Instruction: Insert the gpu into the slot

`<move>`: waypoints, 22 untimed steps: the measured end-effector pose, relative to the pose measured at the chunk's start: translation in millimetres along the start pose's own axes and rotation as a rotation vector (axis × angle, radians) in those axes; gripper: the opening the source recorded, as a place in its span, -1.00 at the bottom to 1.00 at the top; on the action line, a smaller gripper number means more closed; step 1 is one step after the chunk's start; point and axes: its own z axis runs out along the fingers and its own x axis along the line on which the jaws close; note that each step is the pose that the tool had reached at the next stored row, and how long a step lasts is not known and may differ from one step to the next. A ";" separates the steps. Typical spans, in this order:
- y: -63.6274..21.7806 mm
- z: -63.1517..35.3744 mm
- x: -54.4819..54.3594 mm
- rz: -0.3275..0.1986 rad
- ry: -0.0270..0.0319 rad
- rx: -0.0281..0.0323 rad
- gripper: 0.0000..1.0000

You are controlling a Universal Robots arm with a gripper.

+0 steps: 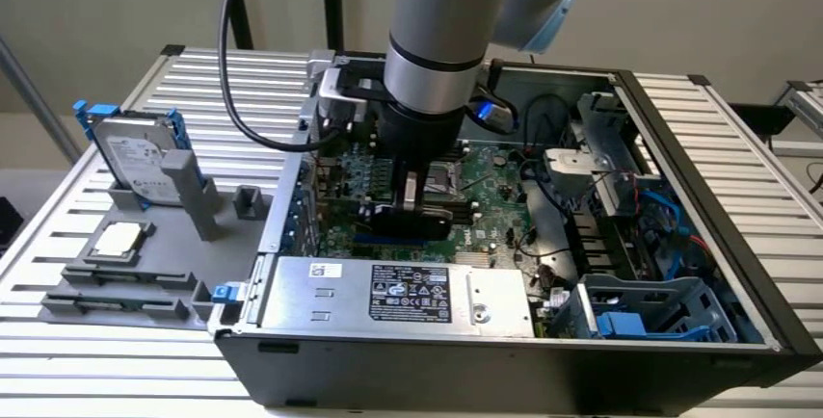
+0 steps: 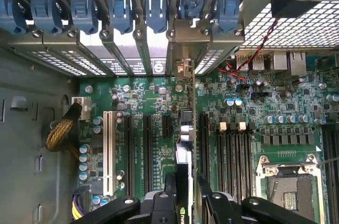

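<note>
End effector (image 1: 411,201) part open astride the small flat black rectangular gpu (image 2: 183,168)!
The gpu stands upright, edge-on, between the fingers, with a sliver of gap on one side. Just below the end effector, the card's lower edge meets the long narrow bright-blue plastic slot (image 1: 384,242) on the green motherboard (image 2: 153,102).

A: Which markings can be read?
B: DELL on the motherboard, and the green NVIDIA mark on the graphics card at the gripper. The black label (image 1: 411,295) on the power supply (image 1: 308,298) near the gripper (image 1: 411,208) is too small to read.
</note>
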 end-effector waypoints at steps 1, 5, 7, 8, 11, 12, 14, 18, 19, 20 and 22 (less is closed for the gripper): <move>0.0 0.3 0.0 -0.001 0.0001 -0.0003 -0.48; 0.2 1.3 0.1 -0.003 0.0003 -0.0014 -0.48; 0.4 2.0 0.1 -0.004 0.0005 -0.0021 -0.48; 0.6 2.4 0.2 -0.005 0.0008 -0.0025 -0.48; 0.9 2.8 0.2 -0.006 0.0008 -0.0035 -0.48; 1.0 2.9 0.2 -0.006 0.0006 -0.0039 -0.48; 1.0 2.9 0.2 -0.006 0.0006 -0.0058 -0.48; 1.0 -0.6 0.0 -0.006 0.0009 -0.0120 -0.48; 0.8 -1.6 -0.1 -0.006 0.0010 -0.0151 -0.48; 0.4 -1.5 -0.1 -0.006 0.0008 -0.0169 -0.48; 0.1 -1.6 -0.1 -0.005 0.0011 -0.0183 -0.48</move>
